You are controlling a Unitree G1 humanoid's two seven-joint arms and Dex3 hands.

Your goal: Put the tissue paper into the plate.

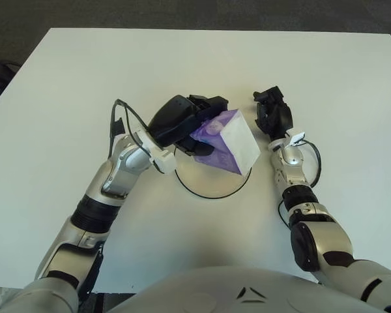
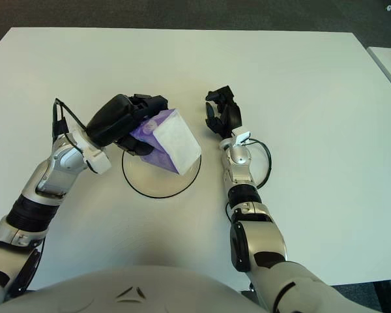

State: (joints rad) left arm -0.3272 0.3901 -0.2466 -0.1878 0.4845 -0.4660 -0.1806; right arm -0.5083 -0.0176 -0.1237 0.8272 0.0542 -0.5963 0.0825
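The tissue box (image 1: 227, 141), purple and white, hung tilted over the plate (image 1: 212, 179), clasped at its purple end by the left hand (image 1: 182, 120). It looked light, its cardboard crushable, best gripped across its sides. The right hand (image 1: 272, 115), fingers curled and empty, showed just right of the plate on the white tabletop (image 1: 85, 72); nothing blocked the plate.

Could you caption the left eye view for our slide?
Left hand holds the tissue box tilted over the plate; right hand beside it.

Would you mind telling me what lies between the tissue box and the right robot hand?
Only bare white table: the right robot hand shows just right of the tissue box, apart from it, clearest in the right eye view.
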